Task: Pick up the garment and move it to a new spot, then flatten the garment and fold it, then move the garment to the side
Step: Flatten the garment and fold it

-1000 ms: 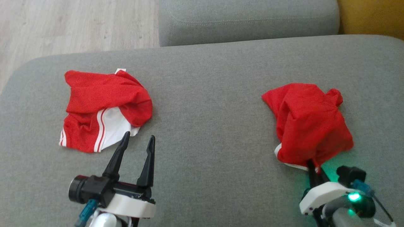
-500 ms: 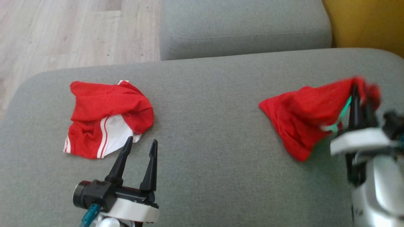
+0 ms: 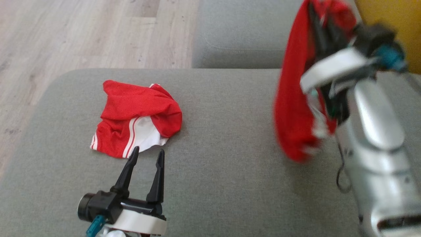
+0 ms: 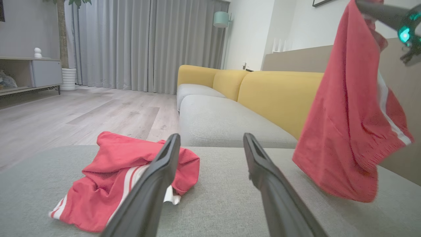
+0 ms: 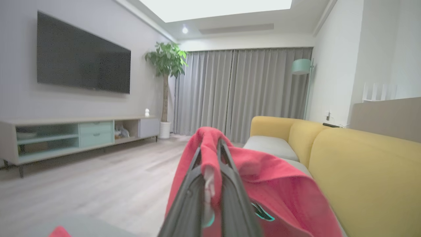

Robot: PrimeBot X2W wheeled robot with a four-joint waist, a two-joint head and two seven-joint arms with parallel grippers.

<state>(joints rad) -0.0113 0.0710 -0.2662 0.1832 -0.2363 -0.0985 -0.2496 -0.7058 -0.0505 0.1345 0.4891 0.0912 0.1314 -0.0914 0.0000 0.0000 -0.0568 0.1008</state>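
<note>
My right pincer (image 5: 209, 146) clamps the red garment (image 4: 345, 131) high on the right, long axis vertical, free end pointing down at the sofa (image 3: 230, 171); left pincer (image 3: 148, 151) gapes open

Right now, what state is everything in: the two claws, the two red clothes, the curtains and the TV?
right gripper, shut on the hanging red garment.
hanging red garment, held by its top, dangling loose.
left gripper, open, empty.
red-and-white garment, crumpled on the grey seat cushion.
curtains, drawn shut.
TV, screen dark.
</note>
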